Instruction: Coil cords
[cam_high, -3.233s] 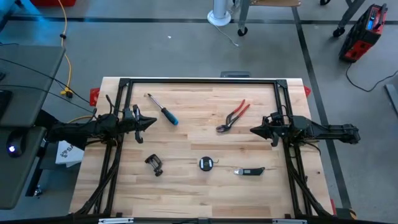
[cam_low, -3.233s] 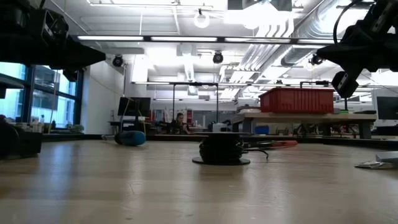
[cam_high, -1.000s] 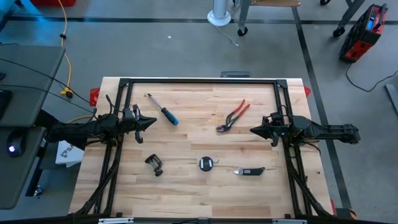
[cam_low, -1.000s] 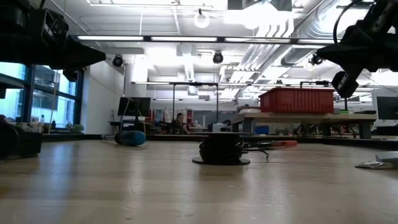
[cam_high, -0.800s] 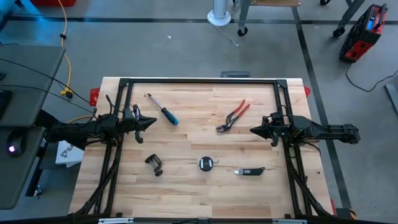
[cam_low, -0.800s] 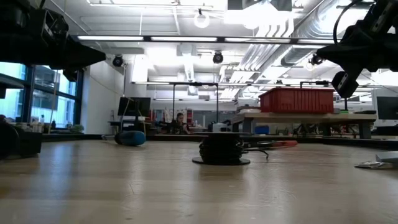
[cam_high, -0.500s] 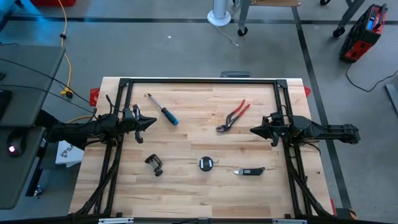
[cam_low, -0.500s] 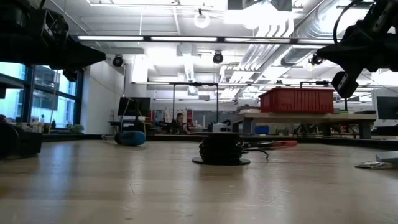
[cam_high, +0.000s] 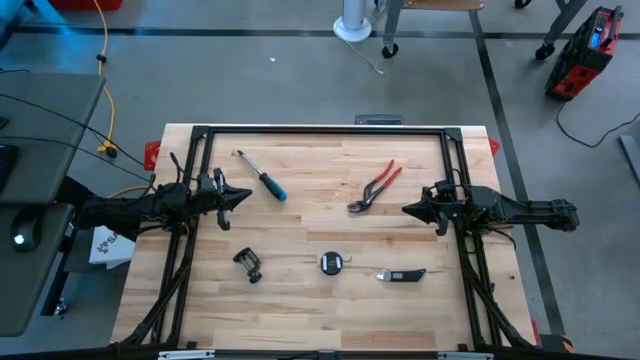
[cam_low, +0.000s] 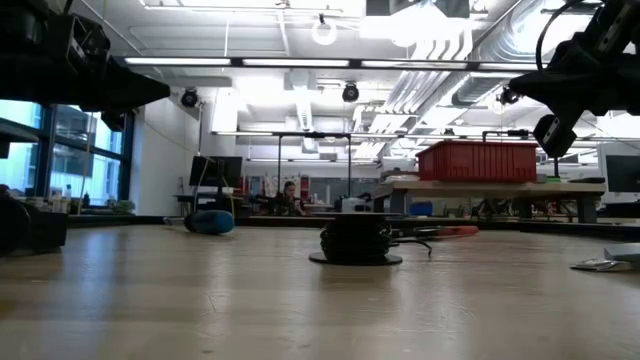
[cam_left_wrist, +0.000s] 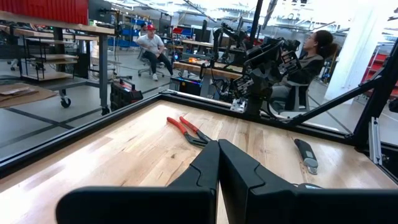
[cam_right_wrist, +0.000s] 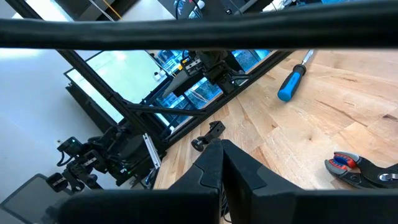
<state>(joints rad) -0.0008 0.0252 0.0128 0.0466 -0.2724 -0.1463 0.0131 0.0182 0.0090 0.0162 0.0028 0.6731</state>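
The cord's small round black reel (cam_high: 331, 263) lies flat on the wooden table (cam_high: 300, 310), near the middle of its near half. In the low view the reel (cam_low: 355, 241) shows side on, with a short, wire-thick dark cord (cam_low: 418, 244) end sticking out from its side above the tabletop. My left gripper (cam_high: 246, 197) hovers shut at the table's left side, pointing level toward the right. My right gripper (cam_high: 407, 210) hovers shut at the right side, pointing level toward the left. Both are well clear of the reel. Their shut fingertips show in the left wrist view (cam_left_wrist: 217, 148) and the right wrist view (cam_right_wrist: 222, 148).
Red-handled pliers (cam_high: 375, 187) lie right of centre toward the far side. A blue-handled screwdriver (cam_high: 262, 176) lies at the far left. A small black clamp (cam_high: 248, 264) sits left of the reel, a utility knife (cam_high: 402, 275) right of it. A black frame (cam_high: 325, 131) borders the table. People sit beyond it (cam_left_wrist: 311, 56).
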